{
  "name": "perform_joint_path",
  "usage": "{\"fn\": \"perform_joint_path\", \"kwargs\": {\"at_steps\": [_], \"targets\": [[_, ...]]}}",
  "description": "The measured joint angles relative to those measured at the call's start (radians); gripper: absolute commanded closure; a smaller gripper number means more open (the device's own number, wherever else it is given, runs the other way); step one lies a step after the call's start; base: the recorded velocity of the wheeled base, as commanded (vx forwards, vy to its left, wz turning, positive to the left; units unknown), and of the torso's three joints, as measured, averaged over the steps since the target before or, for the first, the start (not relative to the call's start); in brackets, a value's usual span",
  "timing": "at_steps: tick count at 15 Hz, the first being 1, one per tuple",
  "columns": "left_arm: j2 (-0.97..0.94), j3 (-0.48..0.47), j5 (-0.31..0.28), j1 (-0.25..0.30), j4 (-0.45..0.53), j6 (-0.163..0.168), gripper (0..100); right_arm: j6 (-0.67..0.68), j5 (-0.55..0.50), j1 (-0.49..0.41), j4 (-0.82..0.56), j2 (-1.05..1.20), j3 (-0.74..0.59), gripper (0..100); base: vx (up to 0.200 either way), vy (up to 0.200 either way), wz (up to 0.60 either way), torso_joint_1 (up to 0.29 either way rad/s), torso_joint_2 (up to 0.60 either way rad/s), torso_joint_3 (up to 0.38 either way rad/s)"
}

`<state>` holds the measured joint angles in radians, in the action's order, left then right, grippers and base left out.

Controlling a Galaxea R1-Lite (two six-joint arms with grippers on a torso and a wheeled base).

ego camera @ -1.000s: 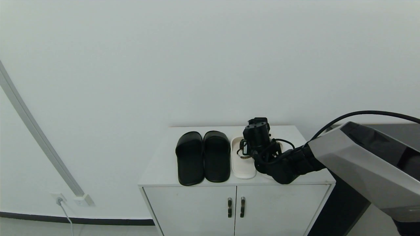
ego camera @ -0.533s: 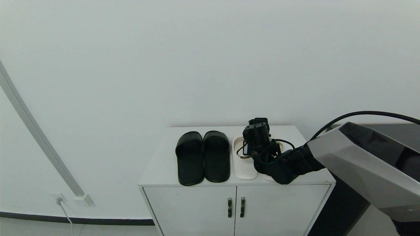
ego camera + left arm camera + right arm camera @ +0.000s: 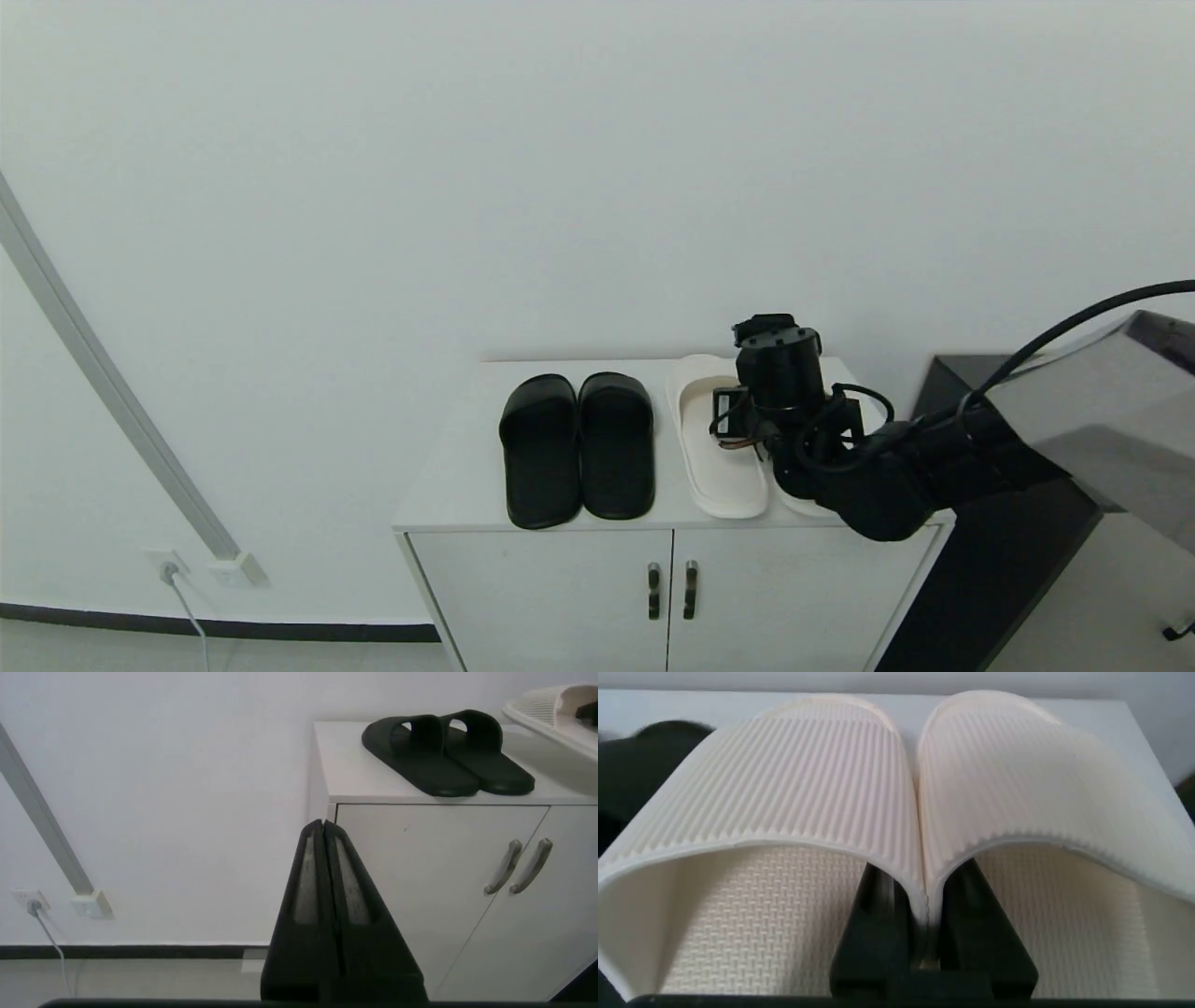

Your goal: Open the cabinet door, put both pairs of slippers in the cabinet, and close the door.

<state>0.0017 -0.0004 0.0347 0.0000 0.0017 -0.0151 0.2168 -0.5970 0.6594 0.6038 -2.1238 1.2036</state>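
The cabinet (image 3: 541, 597) is closed, its inside hidden. The right gripper (image 3: 922, 917) pinches the white slippers (image 3: 831, 784) by their touching inner edges, one finger inside each. The black slippers (image 3: 616, 443) sit just to its left. The left gripper (image 3: 324, 887) is closed and empty.

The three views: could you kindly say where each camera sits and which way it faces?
Head: on the head, facing down at cabinet, black slippers, right arm.
Left wrist: low, facing the cabinet doors past the shut left gripper.
Right wrist: behind the right gripper, facing the white slippers it pinches.
Shared: head and left wrist show the black slippers.
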Motion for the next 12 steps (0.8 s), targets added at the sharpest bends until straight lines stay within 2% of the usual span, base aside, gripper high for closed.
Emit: {"fn": "perform_joint_path", "kwargs": {"at_steps": [5, 7, 12], "targets": [[0.000, 0.000, 0.000, 0.000, 0.000, 0.000, 100, -0.086, 0.140, 0.041, 0.154, 0.190, -0.273, 100, 0.000, 0.000, 0.00, 0.000, 0.00, 0.000], [0.000, 0.000, 0.000, 0.000, 0.000, 0.000, 100, -0.097, 0.193, 0.062, 0.157, 0.263, -0.360, 100, 0.000, 0.000, 0.00, 0.000, 0.00, 0.000], [0.000, 0.000, 0.000, 0.000, 0.000, 0.000, 100, -0.143, 0.405, 0.125, 0.106, 0.481, -0.596, 100, 0.000, 0.000, 0.00, 0.000, 0.00, 0.000]]}}
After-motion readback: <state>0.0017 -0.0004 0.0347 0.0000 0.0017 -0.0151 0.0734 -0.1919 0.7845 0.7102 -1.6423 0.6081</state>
